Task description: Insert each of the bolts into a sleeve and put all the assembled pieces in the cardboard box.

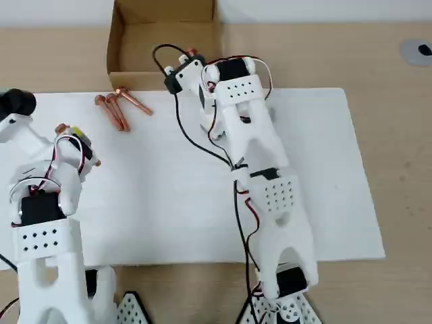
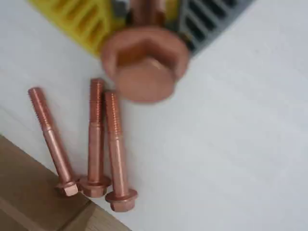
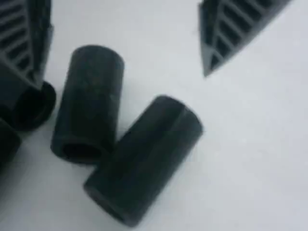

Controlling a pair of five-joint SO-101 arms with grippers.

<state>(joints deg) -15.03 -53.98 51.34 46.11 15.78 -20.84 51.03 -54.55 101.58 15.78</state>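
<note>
My left gripper (image 2: 144,17) is shut on a copper bolt (image 2: 144,62), whose flanged head faces the wrist camera between the yellow finger and the grey finger. In the high view this gripper (image 1: 76,144) hovers over the left part of the white mat (image 1: 169,196). Three loose bolts (image 1: 121,108) lie side by side at the mat's far left edge, just past the held one. My right gripper (image 3: 120,77) stands open over several black sleeves (image 3: 89,103) lying on the mat; one sleeve (image 3: 29,106) touches a finger. The cardboard box (image 1: 162,34) stands behind the mat.
The right arm (image 1: 263,175) stretches across the mat's middle toward the box's front wall and covers the sleeves from above. Bare wooden table (image 1: 391,121) surrounds the mat. A grey round fitting (image 1: 415,50) sits at the far right.
</note>
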